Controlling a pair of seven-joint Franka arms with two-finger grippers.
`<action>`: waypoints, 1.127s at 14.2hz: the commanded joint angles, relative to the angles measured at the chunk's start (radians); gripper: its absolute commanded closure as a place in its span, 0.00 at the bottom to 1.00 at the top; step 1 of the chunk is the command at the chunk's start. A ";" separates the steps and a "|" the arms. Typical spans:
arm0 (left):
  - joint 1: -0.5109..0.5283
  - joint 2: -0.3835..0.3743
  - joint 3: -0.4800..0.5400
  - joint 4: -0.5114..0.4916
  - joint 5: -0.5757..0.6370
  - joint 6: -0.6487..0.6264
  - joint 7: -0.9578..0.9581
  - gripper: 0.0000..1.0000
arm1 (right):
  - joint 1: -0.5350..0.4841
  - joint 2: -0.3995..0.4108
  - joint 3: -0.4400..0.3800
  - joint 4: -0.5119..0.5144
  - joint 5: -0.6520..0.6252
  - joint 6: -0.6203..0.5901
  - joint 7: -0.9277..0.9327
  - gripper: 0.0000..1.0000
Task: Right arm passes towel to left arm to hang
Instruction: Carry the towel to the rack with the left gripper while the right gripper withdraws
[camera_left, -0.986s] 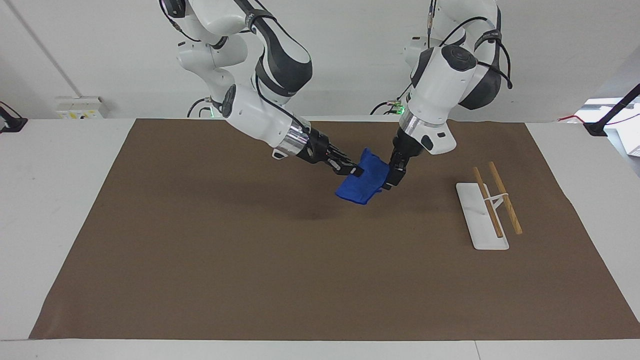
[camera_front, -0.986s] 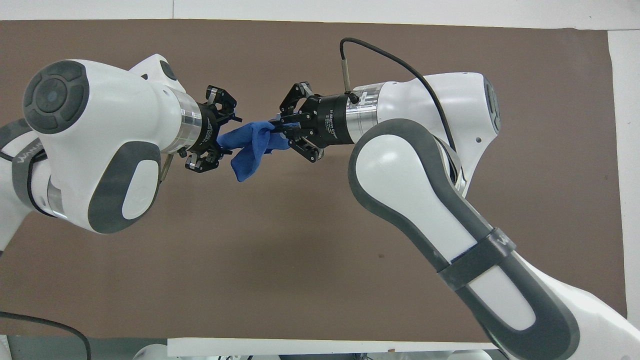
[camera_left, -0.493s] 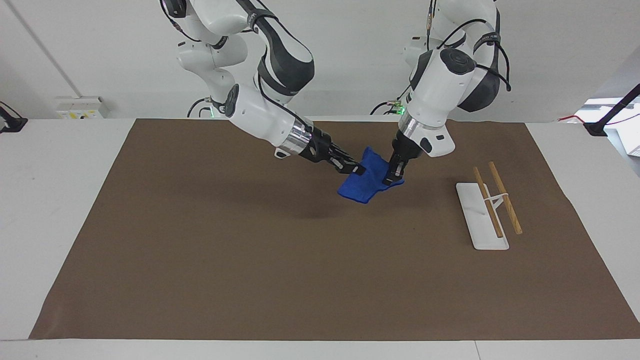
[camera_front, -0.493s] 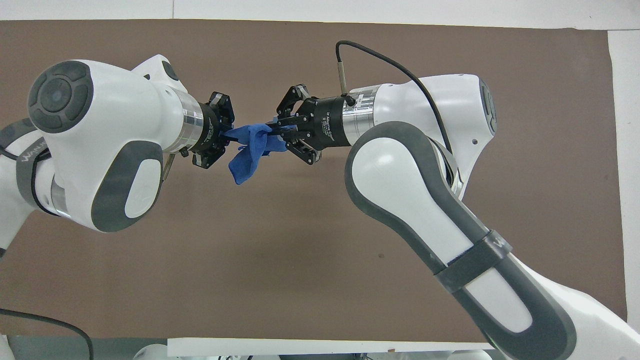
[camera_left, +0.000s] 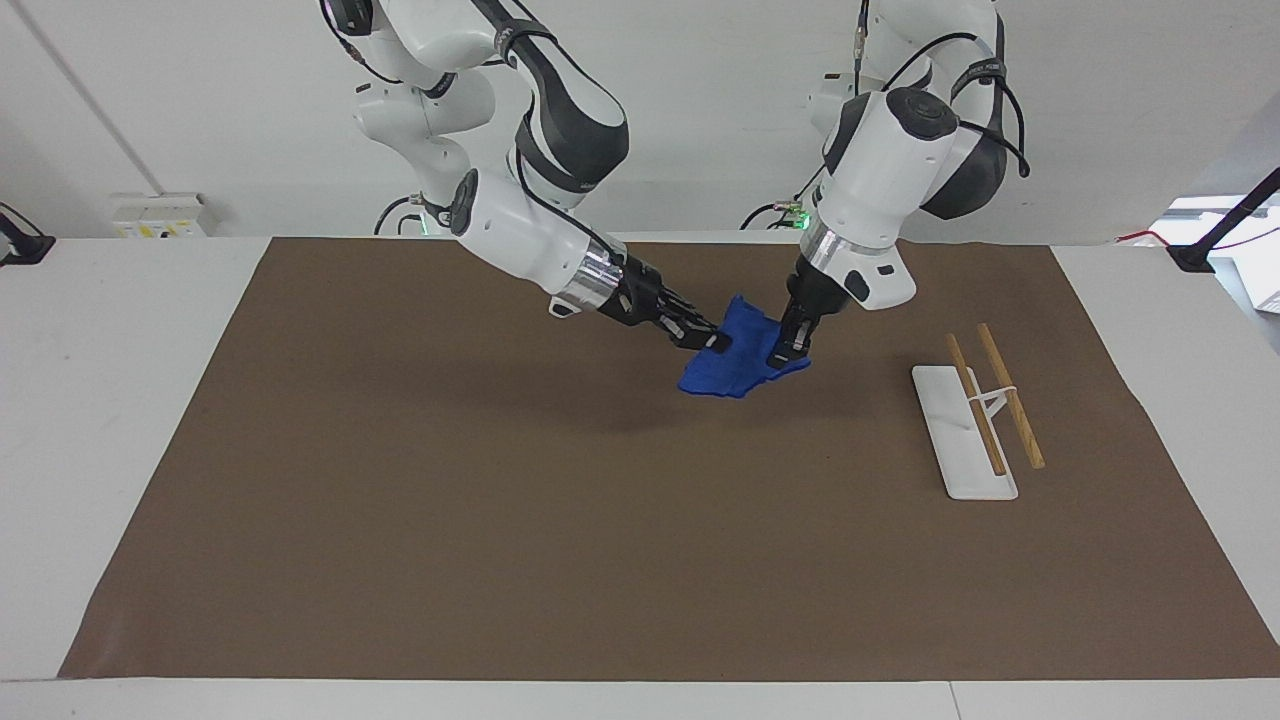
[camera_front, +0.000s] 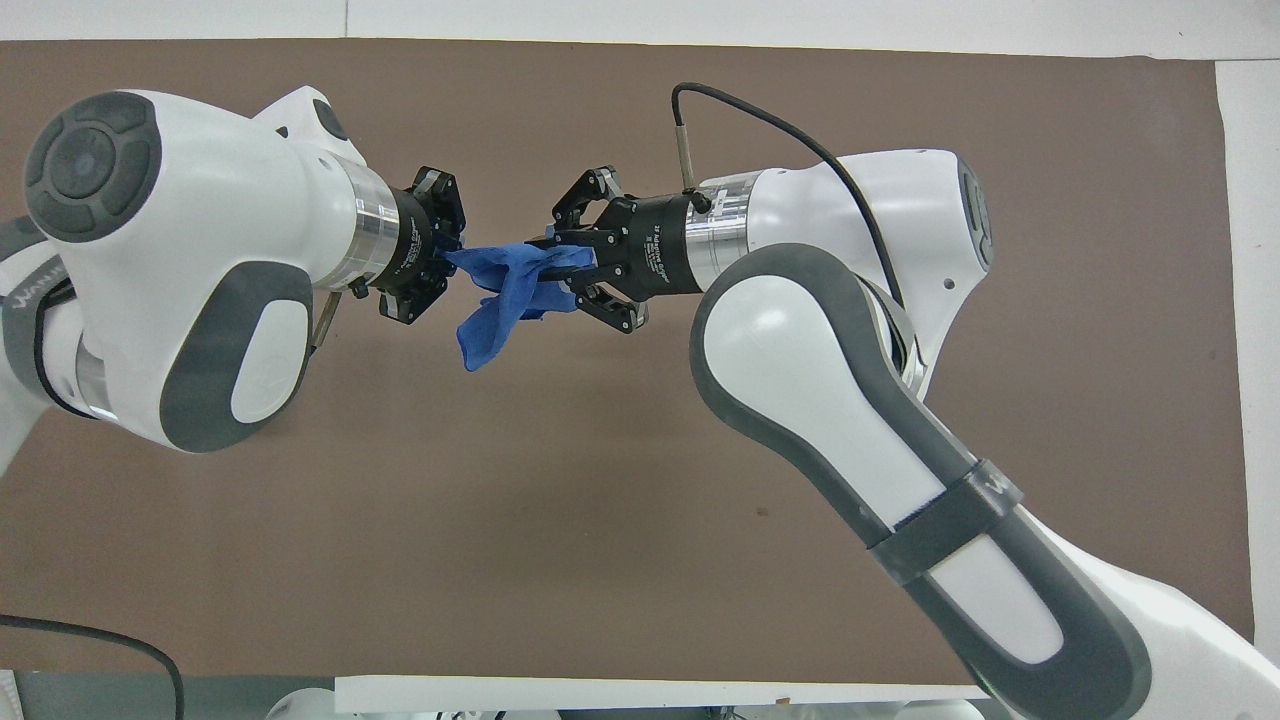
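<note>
Right now both grippers meet in the air over the brown mat, w/ the towel strung between them. Left gripper is clamped tight on one end of the cloth. Right gripper sits at the other end; whether it's gripping or letting go can't be told. Most of the towel sags below & between the two, clear of the mat.

Rack stands on the mat off to the left gripper's outer side, toward the left arm's end of the table, well apart from the towel.

Risks, as a judgement: the left pinch looks to be on an edge only, so the cloth could slip out during the carry. If the right side hangs on while the left pulls, the towel could stretch or get yanked free. A bunched, dangling fold may also snag or miss the rods
</note>
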 joint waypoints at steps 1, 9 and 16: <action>-0.001 0.010 0.015 0.061 0.001 -0.082 0.021 1.00 | -0.017 -0.016 0.000 -0.013 -0.101 -0.001 -0.098 0.00; 0.157 -0.070 0.027 0.063 0.105 -0.369 0.308 1.00 | -0.259 -0.082 0.000 0.034 -0.840 -0.295 -0.567 0.00; 0.422 -0.085 0.027 -0.014 0.113 -0.220 0.606 1.00 | -0.451 -0.082 -0.010 0.407 -1.203 -0.896 -0.985 0.00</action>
